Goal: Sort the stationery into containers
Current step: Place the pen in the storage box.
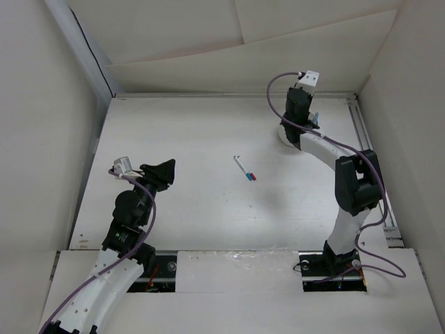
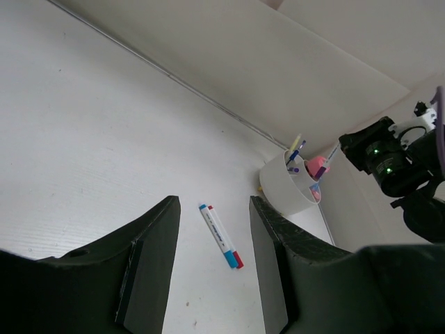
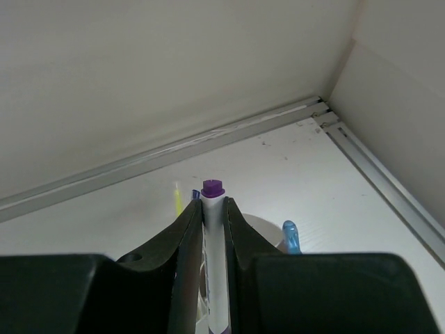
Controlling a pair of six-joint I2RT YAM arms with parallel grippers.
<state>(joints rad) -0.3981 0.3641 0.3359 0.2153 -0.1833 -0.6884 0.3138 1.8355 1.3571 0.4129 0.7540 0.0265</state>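
Right claw (image 3: 213, 209) pinches a white purple-capped pen (image 3: 214, 292) upright above the round white plastic tub (image 2: 281, 188) for dropping; left claw (image 2: 213, 203) gapes wide.

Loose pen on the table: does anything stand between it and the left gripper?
Nothing visible does. The left gripper is open, and only bare table lies between it and the pen.
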